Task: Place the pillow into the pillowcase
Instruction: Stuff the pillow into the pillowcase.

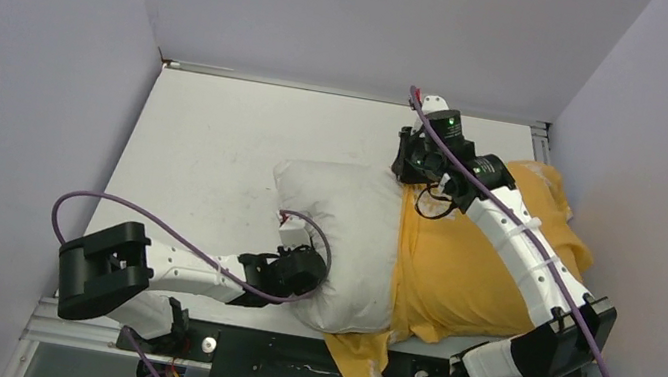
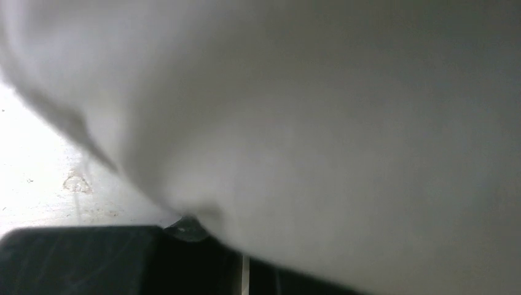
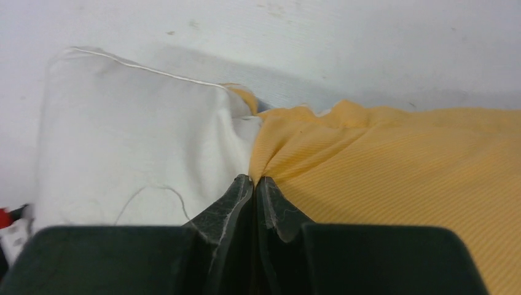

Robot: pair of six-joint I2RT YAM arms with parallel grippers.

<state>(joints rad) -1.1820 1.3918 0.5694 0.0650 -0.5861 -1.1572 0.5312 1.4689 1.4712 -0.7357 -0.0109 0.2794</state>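
Pillow [image 1: 342,240] is laid across the table [image 1: 205,148], plump and off-white, with a stitched seam seen along its far edge. Only its left part is exposed; its right part is covered by the pillowcase [image 1: 469,271], whose orange-yellow face is turned up. The mouth of the case is drawn across the pillow roughly at its middle, and a loose flap of the same orange cloth is hung past the pillow's near side, over the table's edge.

At the pillow's far edge, just where the orange hem meets the white fabric, the right gripper [image 3: 253,181] is set. Its jaws are pressed fully together, and the orange cloth is puckered toward the tips, so the hem of the case is pinched there.

Against the pillow's near left side the left gripper [image 1: 295,248] is pushed. Its jaws are closed; whether any pillow fabric is caught between them cannot be told, since its wrist view is filled with blurred white cloth.
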